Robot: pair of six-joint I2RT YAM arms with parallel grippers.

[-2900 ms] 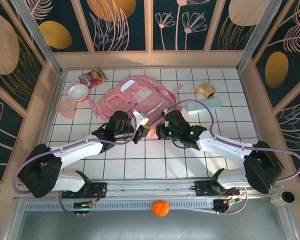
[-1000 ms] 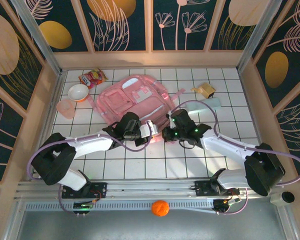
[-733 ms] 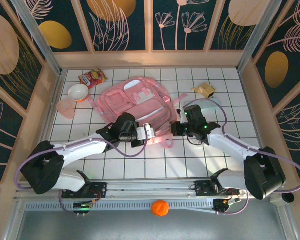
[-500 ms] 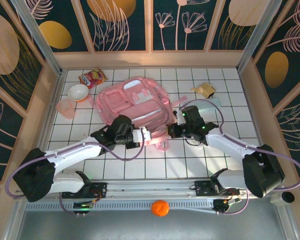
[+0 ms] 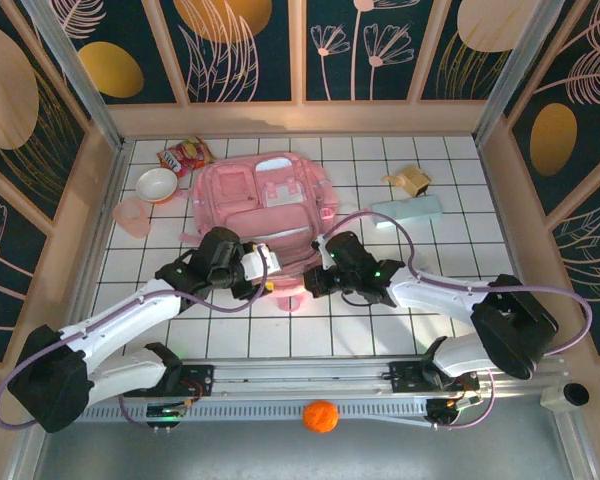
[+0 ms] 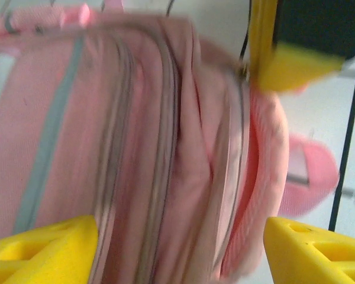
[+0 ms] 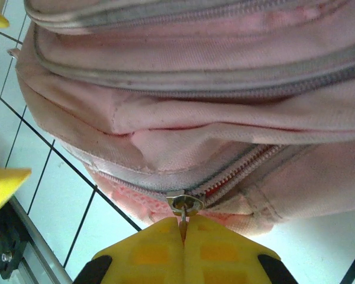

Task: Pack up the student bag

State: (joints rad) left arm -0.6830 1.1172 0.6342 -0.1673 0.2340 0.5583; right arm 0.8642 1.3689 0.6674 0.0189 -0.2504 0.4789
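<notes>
At the student bag's [image 5: 263, 205] edge, right fingers [image 7: 160, 248] pinched the zipper pull [image 7: 184, 205], left fingers [image 6: 47, 248] spread; pulling along the track [image 7: 242, 163] seemed best.

The student bag [image 5: 262, 200] walls off everything ahead of both claws. The left claw [image 6: 180, 248] stands spread over its near edge. The right claw [image 7: 183, 234], pinched on the zip pull [image 7: 185, 204], sits just beside it with barely a gap between. Behind both lies bare desk [image 5: 310, 335]. Well left of the left claw stand a bowl [image 5: 157, 184] and a pink cup [image 5: 132, 215]. Ahead-right of the right claw lies a mint box [image 5: 407, 210], with open tiles before it.
</notes>
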